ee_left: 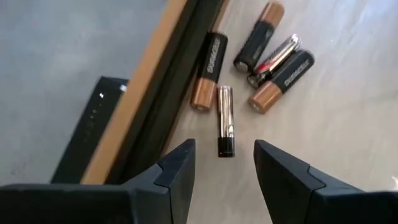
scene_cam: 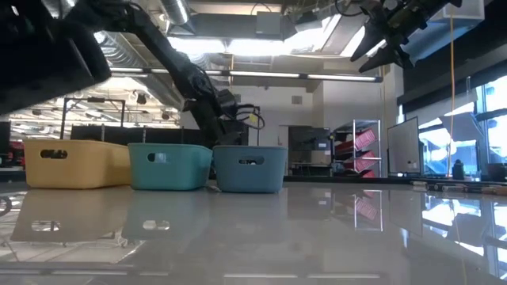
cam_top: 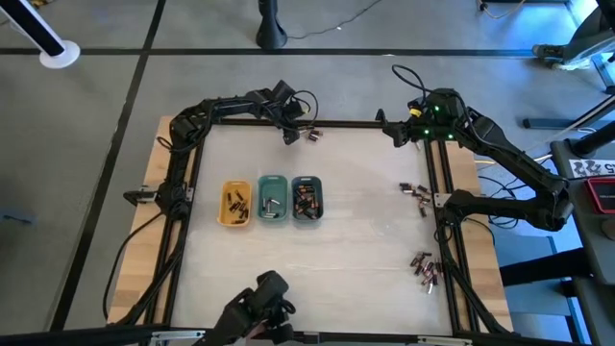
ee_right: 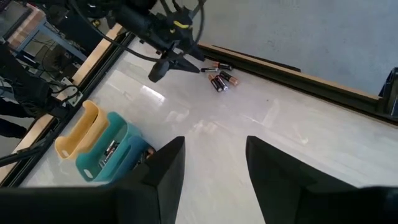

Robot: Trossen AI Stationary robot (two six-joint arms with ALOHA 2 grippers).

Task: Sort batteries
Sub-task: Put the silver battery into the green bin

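Observation:
A small cluster of batteries [cam_top: 312, 135] lies at the table's far edge, against the black frame rail [ee_left: 180, 74]. In the left wrist view it holds a slim silvery battery [ee_left: 224, 119], three copper-and-black ones [ee_left: 209, 71] and another silvery one [ee_left: 273, 60]. My left gripper [ee_left: 224, 165] stands open just short of the slim battery's near end, tilted down, touching nothing. My right gripper [cam_top: 399, 135] hangs open, raised over the far right corner. The yellow tray [cam_top: 235, 204], green tray [cam_top: 273, 199] and grey-blue tray [cam_top: 307, 199] each hold batteries.
Two more loose groups of batteries lie along the table's right edge, one at mid-depth [cam_top: 416, 192] and one nearer the front [cam_top: 426, 269]. The trays stand side by side left of the table's middle. Bare tabletop [cam_top: 365, 231] stretches between trays and right edge.

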